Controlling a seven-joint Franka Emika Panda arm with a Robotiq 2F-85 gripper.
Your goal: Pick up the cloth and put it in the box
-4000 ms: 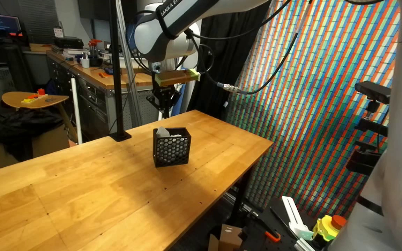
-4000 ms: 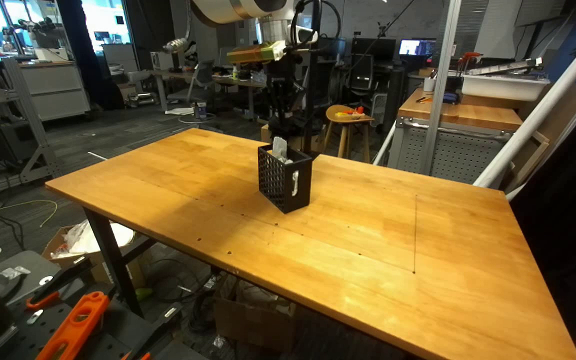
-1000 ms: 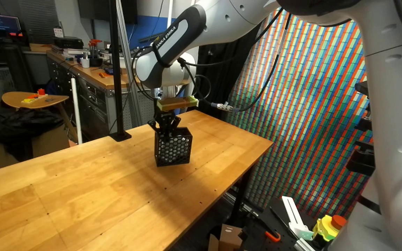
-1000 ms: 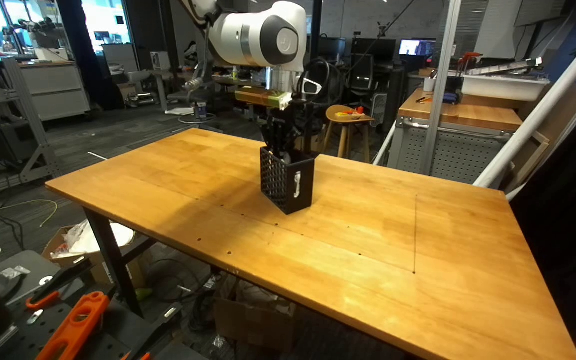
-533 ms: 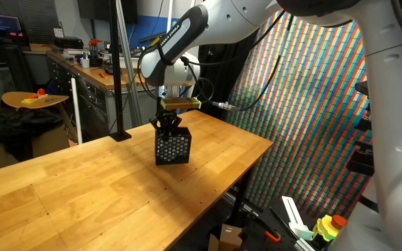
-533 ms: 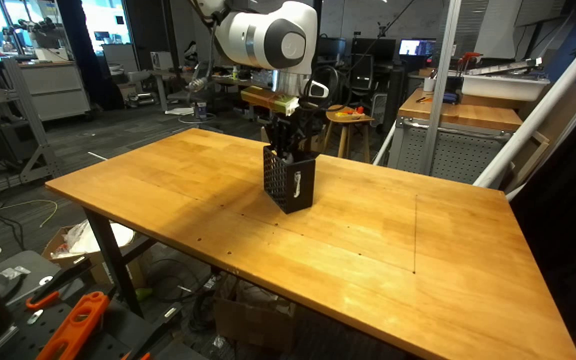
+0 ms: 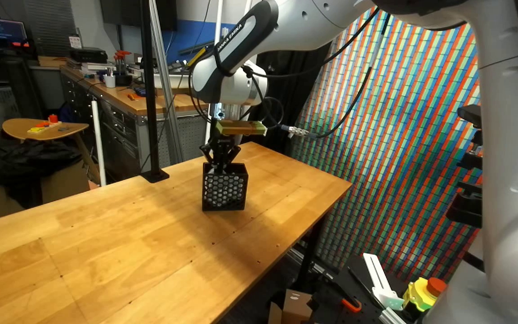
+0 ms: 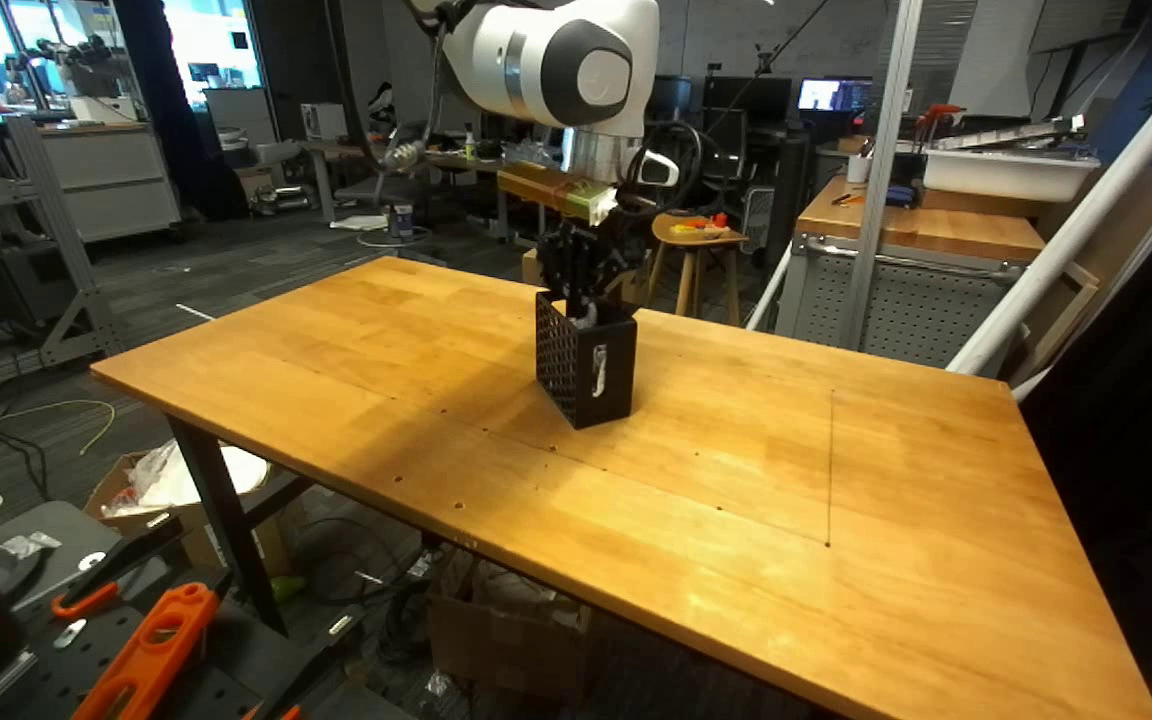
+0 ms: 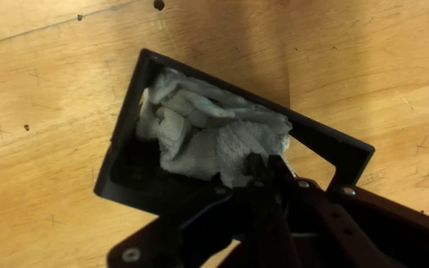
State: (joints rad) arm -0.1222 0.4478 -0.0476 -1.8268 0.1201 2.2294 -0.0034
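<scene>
The box (image 7: 225, 207) is black with honeycomb sides and stands upright on the table; it shows also in an exterior view (image 8: 620, 390) and the wrist view (image 9: 128, 111). The grey cloth (image 9: 199, 152) lies crumpled inside it, along one long wall. Bits of cloth show at the rim (image 8: 588, 317) and through the side slot. My gripper (image 9: 266, 158) points down into the box opening, its fingertips nearly together against the cloth. No cloth is clearly seen between the fingers. The lower fingertips are hidden by the box walls in both exterior views.
The wooden table (image 7: 119, 252) surrounds the box. A black pole (image 7: 151, 99) stands on a base at the table's edge, left of the box in that view. A workbench (image 7: 128, 96) and a stool (image 7: 45, 130) stand beyond the table.
Since four seconds ago, my gripper has come down into the box, and the cloth end that stuck up is lower. Lately gripper and box have shifted slightly right in both exterior views.
</scene>
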